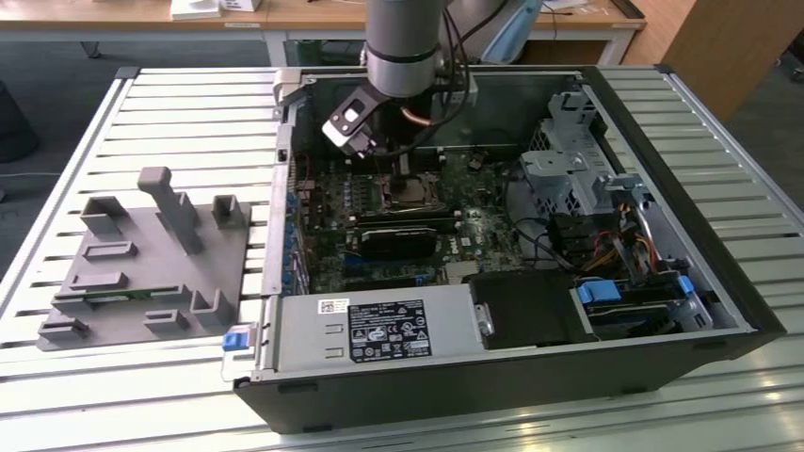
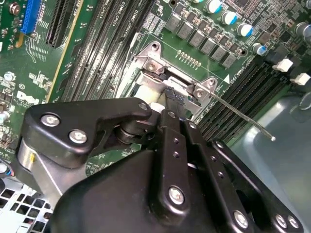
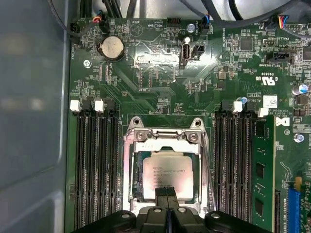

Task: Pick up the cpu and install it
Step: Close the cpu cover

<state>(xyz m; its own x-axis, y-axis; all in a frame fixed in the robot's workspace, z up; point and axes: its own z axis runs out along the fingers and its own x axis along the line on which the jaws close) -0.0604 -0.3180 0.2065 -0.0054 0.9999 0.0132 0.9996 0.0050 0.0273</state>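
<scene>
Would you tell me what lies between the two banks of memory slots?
In the first wrist view, the metal-framed socket lies there, with the cpu sitting in it.

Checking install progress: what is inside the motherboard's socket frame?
The cpu lies flat inside the socket frame, silvery top up. The gripper covers one edge of it; whatever lies beneath the cpu is hidden.

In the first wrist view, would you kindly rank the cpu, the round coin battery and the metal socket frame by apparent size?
Largest: metal socket frame.
Then the cpu, seated inside it.
Smallest: round coin battery.
</scene>
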